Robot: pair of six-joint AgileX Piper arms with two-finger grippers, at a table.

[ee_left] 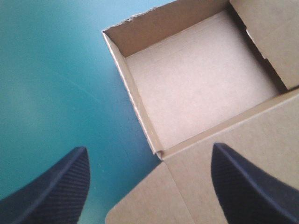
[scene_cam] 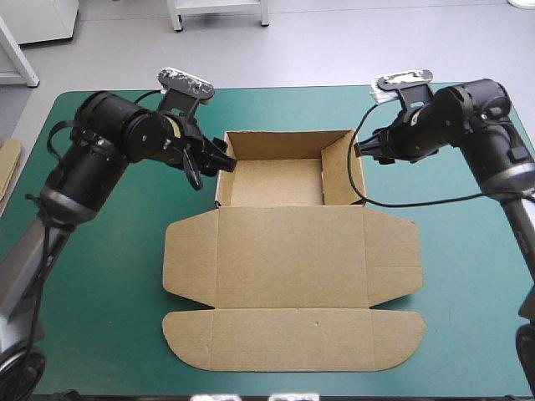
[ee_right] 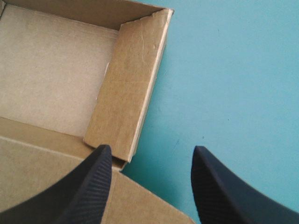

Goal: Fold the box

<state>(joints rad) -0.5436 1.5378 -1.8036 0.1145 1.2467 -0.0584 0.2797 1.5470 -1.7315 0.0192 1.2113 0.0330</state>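
Desk [scene_cam: 100,276]: teal-green cover.
Box [scene_cam: 288,259]: mid-desk, long axis running far to near; tray at the far end, lid flat toward the near edge.
Left end effector [scene_cam: 219,159]: spread, just outside the tray's left wall.
Right end effector [scene_cam: 362,149]: spread, at the right wall; both about equally near.

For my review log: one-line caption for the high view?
Open-tray box, lid flat on the table; left gripper and right gripper open beside its side walls.
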